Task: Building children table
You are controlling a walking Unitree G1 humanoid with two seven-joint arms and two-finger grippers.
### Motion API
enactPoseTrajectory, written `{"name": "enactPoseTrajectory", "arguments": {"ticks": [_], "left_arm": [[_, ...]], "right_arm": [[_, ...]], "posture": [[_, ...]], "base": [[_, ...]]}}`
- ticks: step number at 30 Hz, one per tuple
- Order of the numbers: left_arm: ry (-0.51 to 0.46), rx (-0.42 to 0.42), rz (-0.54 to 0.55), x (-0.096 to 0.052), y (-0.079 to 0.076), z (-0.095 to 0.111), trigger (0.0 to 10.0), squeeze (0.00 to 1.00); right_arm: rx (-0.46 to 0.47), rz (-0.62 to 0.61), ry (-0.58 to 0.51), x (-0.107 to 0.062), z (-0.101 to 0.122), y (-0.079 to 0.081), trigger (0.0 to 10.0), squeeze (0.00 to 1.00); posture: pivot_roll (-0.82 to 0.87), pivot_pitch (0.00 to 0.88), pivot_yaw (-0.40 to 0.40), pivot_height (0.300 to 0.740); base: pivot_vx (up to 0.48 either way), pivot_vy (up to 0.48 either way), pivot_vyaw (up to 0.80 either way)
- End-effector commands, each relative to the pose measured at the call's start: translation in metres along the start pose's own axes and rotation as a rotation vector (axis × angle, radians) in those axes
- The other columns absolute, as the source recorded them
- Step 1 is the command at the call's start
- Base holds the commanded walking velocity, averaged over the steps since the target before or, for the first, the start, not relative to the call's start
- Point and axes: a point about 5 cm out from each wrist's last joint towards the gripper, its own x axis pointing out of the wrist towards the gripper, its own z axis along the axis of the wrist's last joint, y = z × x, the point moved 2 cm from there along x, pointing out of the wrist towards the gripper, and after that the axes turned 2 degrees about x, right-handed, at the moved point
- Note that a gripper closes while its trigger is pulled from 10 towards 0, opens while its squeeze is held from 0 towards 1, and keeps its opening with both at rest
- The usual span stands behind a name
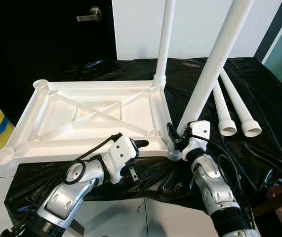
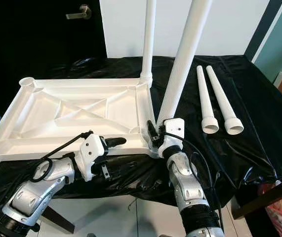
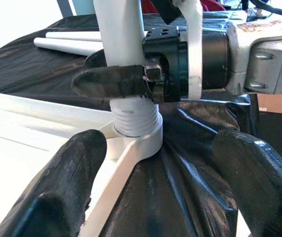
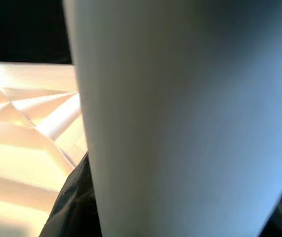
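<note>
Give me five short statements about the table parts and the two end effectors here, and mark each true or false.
1. The upside-down white plastic tabletop lies on black plastic sheeting. True.
2. Four legs are already fitted. False: one far white leg stands fitted; a second is at the near corner.
3. The right end effector grips the near white leg. True.
4. Two loose white legs lie on the sheeting. True.
5. The left end effector holds a loose leg. False: it is open beside the near corner.

This looked like a room in a home: a dark door with a silver lever handle (image 1: 90,15) stood beside a plain white wall (image 1: 195,29), pale floor tiles (image 1: 121,217) lay below, and a glossy black plastic sheet (image 1: 259,123) covered the table.
</note>
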Motion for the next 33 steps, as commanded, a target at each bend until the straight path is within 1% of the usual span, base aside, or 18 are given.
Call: {"name": "enactPoseTrajectory", "arguments": {"ticks": [1, 2, 4, 6, 7, 8, 10, 16, 17, 20, 21, 24, 26, 28, 30, 31, 32, 33], "left_arm": [[0.006, 0.01, -0.036, -0.002, -0.003, 0.001, 10.0, 0.0], [0.006, 0.01, -0.036, -0.002, -0.003, 0.001, 10.0, 0.0], [0.006, 0.01, -0.035, -0.002, -0.003, 0.001, 10.0, 0.0], [0.006, 0.01, -0.035, -0.002, -0.003, 0.001, 10.0, 0.0], [0.006, 0.01, -0.035, -0.002, -0.003, 0.001, 10.0, 0.0], [0.006, 0.01, -0.035, -0.002, -0.003, 0.001, 10.0, 0.0], [0.006, 0.01, -0.035, -0.002, -0.003, 0.001, 10.0, 0.0], [0.006, 0.01, -0.038, -0.002, -0.003, 0.001, 10.0, 0.0], [0.006, 0.011, -0.038, -0.002, -0.003, 0.001, 10.0, 0.0], [0.007, 0.012, -0.037, -0.002, -0.002, 0.001, 10.0, 0.0], [0.007, 0.013, -0.036, -0.002, -0.002, 0.001, 10.0, 0.0], [0.007, 0.013, -0.036, -0.002, -0.002, 0.001, 10.0, 0.0], [0.006, 0.014, -0.034, -0.002, -0.002, 0.002, 10.0, 0.0], [0.005, 0.015, -0.032, -0.002, -0.002, 0.002, 10.0, 0.0], [0.006, 0.015, -0.031, -0.003, -0.001, 0.002, 10.0, 0.0], [0.007, 0.016, -0.031, -0.003, -0.001, 0.002, 10.0, 0.0], [0.007, 0.016, -0.031, -0.003, -0.001, 0.002, 10.0, 0.0], [0.007, 0.017, -0.032, -0.003, -0.001, 0.002, 10.0, 0.0]], "right_arm": [[-0.042, -0.02, 0.17, -0.02, -0.04, -0.009, 10.0, 0.0], [-0.042, -0.02, 0.17, -0.02, -0.04, -0.009, 10.0, 0.0], [-0.078, 0.007, 0.139, -0.022, -0.037, -0.008, 10.0, 0.0], [-0.078, 0.007, 0.139, -0.022, -0.037, -0.008, 10.0, 0.0], [-0.096, 0.028, 0.114, -0.024, -0.035, -0.007, 10.0, 0.0], [-0.096, 0.028, 0.114, -0.024, -0.035, -0.007, 10.0, 0.0], [-0.148, 0.083, 0.078, -0.028, -0.033, -0.005, 10.0, 0.0], [-0.177, 0.116, 0.071, -0.031, -0.034, -0.006, 10.0, 0.0], [-0.18, 0.115, 0.075, -0.031, -0.035, -0.009, 10.0, 0.0], [-0.163, 0.108, 0.071, -0.031, -0.034, -0.011, 10.0, 0.0], [-0.142, 0.104, 0.054, -0.031, -0.032, -0.012, 10.0, 0.0], [-0.142, 0.104, 0.054, -0.031, -0.032, -0.012, 10.0, 0.0], [-0.072, 0.083, 0.03, -0.036, -0.036, -0.016, 10.0, 0.0], [-0.042, 0.065, 0.047, -0.038, -0.039, -0.019, 10.0, 0.0], [-0.066, 0.065, 0.08, -0.035, -0.04, -0.02, 10.0, 0.0], [-0.104, 0.072, 0.094, -0.033, -0.04, -0.021, 10.0, 0.0], [-0.104, 0.072, 0.094, -0.033, -0.04, -0.021, 10.0, 0.0], [-0.212, 0.123, 0.104, -0.029, -0.036, -0.021, 10.0, 0.0]], "posture": [[0.0, 0.052, -0.012, 0.74], [0.0, 0.052, -0.012, 0.74], [0.0, 0.052, -0.012, 0.74], [0.0, 0.052, -0.012, 0.74], [0.0, 0.052, -0.011, 0.74], [0.0, 0.052, -0.011, 0.74], [0.0, 0.053, -0.009, 0.74], [0.0, 0.053, -0.009, 0.74], [0.0, 0.052, -0.008, 0.74], [0.0, 0.05, -0.009, 0.74], [0.0, 0.05, -0.009, 0.74], [0.0, 0.05, -0.009, 0.74], [0.01, 0.047, -0.011, 0.74], [0.01, 0.046, -0.009, 0.74], [0.01, 0.047, -0.008, 0.74], [0.01, 0.047, -0.008, 0.74], [0.01, 0.047, -0.008, 0.74], [0.0, 0.047, -0.007, 0.74]], "base": [[0.0, 0.0, 0.0], [0.0, 0.0, 0.0], [0.0, 0.0, 0.0], [0.0, 0.0, 0.0], [0.0, 0.0, 0.0], [0.0, 0.0, 0.0], [0.0, 0.0, 0.0], [0.0, 0.0, 0.0], [0.0, 0.0, 0.0], [0.0, 0.0, 0.0], [0.0, 0.0, 0.0], [0.0, 0.0, 0.0], [0.0, 0.0, 0.0], [0.0, 0.0, 0.0], [0.0, 0.0, 0.0], [0.0, 0.0, 0.0], [0.0, 0.0, 0.0], [0.0, 0.0, 0.0]]}}
